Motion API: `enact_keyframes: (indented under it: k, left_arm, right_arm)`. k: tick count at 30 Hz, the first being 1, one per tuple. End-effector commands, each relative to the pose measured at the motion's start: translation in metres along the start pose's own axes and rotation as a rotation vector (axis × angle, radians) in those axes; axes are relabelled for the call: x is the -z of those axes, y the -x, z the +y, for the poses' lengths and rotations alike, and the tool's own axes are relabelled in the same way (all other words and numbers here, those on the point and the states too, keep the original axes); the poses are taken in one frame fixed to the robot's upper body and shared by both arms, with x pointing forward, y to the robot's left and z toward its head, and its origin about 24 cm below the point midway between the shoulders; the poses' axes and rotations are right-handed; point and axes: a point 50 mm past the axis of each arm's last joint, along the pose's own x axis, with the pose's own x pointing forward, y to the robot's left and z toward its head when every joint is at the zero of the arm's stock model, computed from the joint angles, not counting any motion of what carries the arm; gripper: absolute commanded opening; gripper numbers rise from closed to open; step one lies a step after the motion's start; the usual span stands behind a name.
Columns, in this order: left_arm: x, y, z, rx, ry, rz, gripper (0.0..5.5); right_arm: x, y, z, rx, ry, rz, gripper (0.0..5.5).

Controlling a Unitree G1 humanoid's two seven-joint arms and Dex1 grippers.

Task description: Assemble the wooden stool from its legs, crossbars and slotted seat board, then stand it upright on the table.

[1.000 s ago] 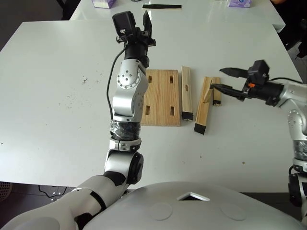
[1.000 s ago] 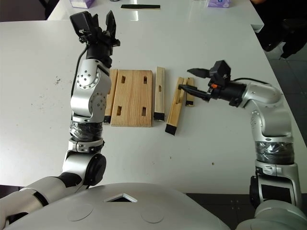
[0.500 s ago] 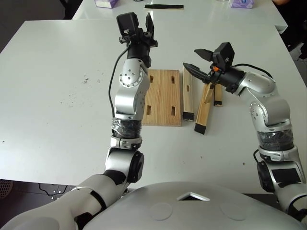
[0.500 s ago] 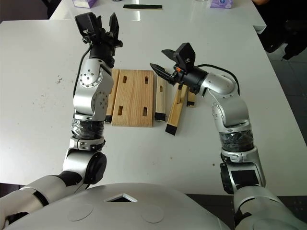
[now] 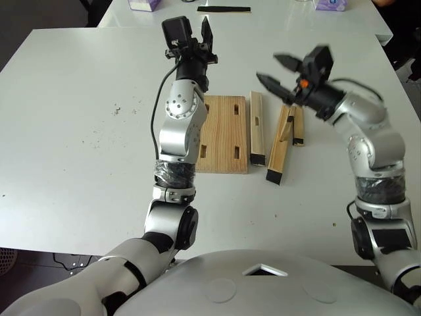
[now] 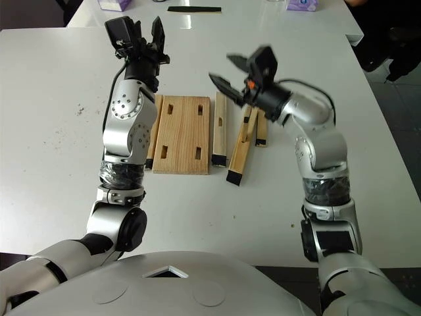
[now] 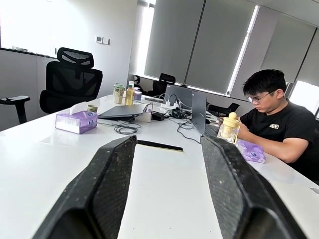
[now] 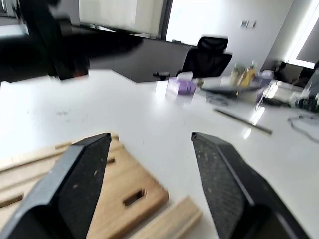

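The slotted seat board (image 5: 222, 133) lies flat at the middle of the white table (image 5: 79, 131). A wooden piece (image 6: 153, 131) lies along its left edge, partly behind my left arm. To its right lie a leg (image 5: 256, 127), a slanted leg (image 5: 280, 143) and a short crossbar (image 5: 298, 125). My left gripper (image 5: 195, 36) is raised above the board's far left corner, open and empty. My right gripper (image 5: 281, 69) hovers open above the legs, holding nothing. The board (image 8: 119, 186) also appears below its fingers (image 8: 75, 184).
A black strip (image 5: 223, 9) and purple tissue packs (image 5: 142, 4) sit on the far table. In the left wrist view a person sits at the far table, with office chairs, a laptop and bottles around. Dark specks (image 5: 116, 110) dot the table's left part.
My right arm has swung in from the table's right side and risen above the legs, its gripper staying open. The left arm has barely moved.
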Motion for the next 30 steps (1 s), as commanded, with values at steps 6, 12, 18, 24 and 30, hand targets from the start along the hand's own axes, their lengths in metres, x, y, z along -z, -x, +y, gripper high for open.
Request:
enact_keyframes:
  k: [6, 12, 18, 24, 30]
  left_arm:
    - [-0.002, -0.001, -0.003, 0.015, 0.001, -0.003, 2.4]
    - [-0.004, 0.006, 0.003, -0.027, 0.004, -0.005, 2.4]
    - [-0.009, 0.027, 0.02, -0.121, 0.008, 0.013, 2.4]
    - [-0.009, 0.051, 0.027, -0.182, 0.01, 0.064, 2.4]
    - [-0.001, 0.071, 0.017, -0.255, 0.087, 0.109, 2.4]
  right_arm:
    - [-0.007, -0.001, 0.003, 0.018, -0.028, -0.065, 2.99]
    - [-0.065, 0.009, 0.035, -0.066, -0.059, -0.228, 2.99]
    - [-0.003, 0.032, 0.109, -0.161, -0.07, 0.101, 2.99]
    - [0.037, 0.067, 0.124, 0.015, -0.165, 0.336, 2.99]
    - [0.049, 0.084, 0.098, 0.308, -0.218, 0.442, 3.38]
